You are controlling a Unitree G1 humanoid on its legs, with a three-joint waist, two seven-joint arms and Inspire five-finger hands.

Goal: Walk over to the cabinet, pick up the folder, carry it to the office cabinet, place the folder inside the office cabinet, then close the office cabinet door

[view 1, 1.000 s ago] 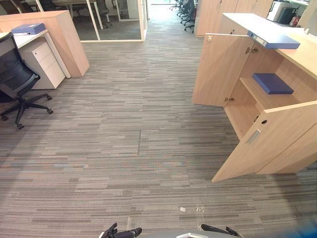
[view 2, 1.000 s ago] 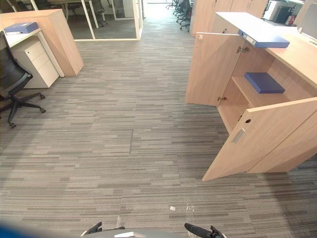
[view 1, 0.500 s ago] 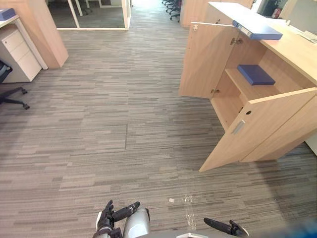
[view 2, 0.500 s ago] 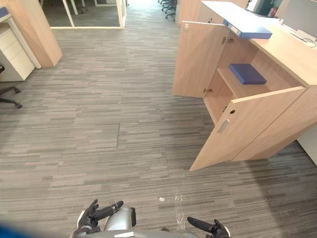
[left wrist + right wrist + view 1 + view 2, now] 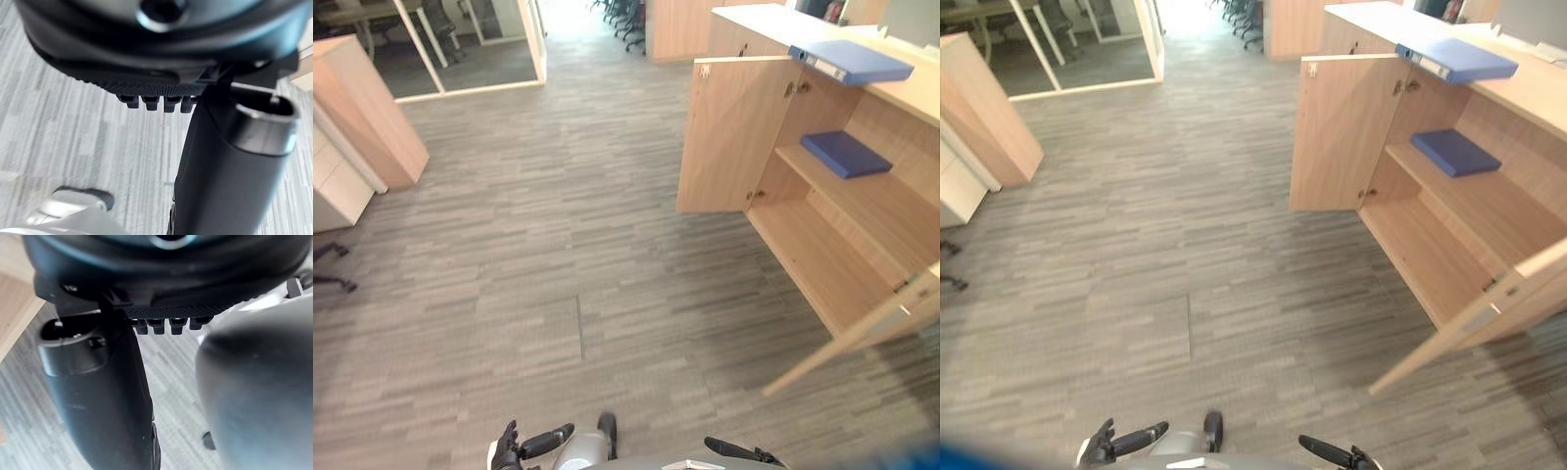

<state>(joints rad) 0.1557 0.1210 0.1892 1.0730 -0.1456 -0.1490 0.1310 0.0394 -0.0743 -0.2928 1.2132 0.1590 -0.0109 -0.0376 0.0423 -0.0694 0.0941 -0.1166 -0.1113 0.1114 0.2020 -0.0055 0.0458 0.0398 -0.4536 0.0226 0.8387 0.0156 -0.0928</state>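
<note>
Blue folder (image 5: 857, 61) lies atop open wooden cabinet (image 5: 734, 137).

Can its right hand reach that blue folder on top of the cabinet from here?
Probably not yet: the right hand hangs low by the robot, while the folder lies far off on the cabinet top, only carpet between.

You can read no words or numbers here. The folder (image 5: 857, 61) on top of the far right cabinet (image 5: 734, 137) has a pale strip on its edge, too small to read.
</note>
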